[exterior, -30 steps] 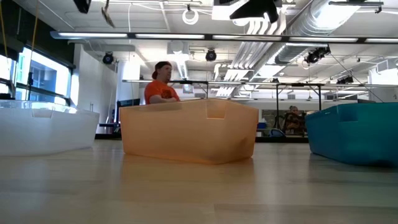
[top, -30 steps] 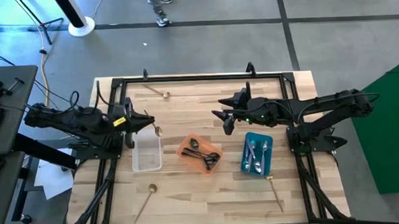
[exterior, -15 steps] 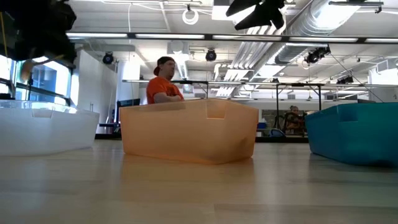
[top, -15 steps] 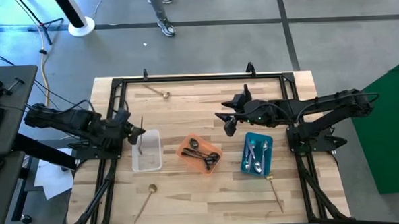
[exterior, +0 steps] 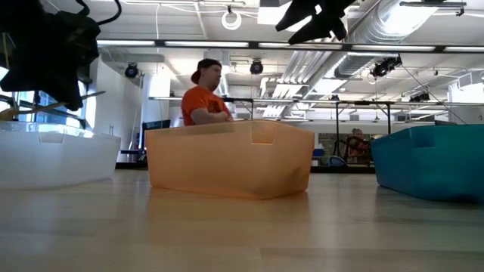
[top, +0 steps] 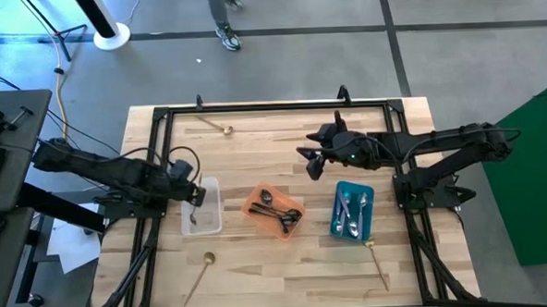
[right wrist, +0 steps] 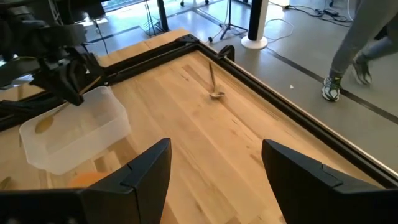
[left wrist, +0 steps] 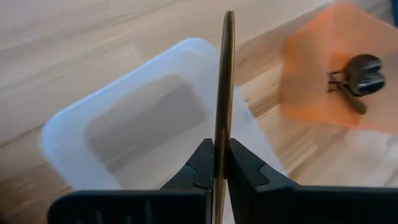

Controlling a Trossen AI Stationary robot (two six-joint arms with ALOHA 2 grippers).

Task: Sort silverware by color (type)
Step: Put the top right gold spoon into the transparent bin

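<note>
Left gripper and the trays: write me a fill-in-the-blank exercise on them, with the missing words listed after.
1. The left gripper is shut on a ___ spoon.
2. That spoon hangs over the ___ tray.
3. The orange tray holds ___ spoons.
4. The right gripper hangs with its jaws ___.

Missing words: gold; clear; black; open

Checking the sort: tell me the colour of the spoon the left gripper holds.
Gold. The spoon pinched in the left gripper shows best in the left wrist view.
</note>
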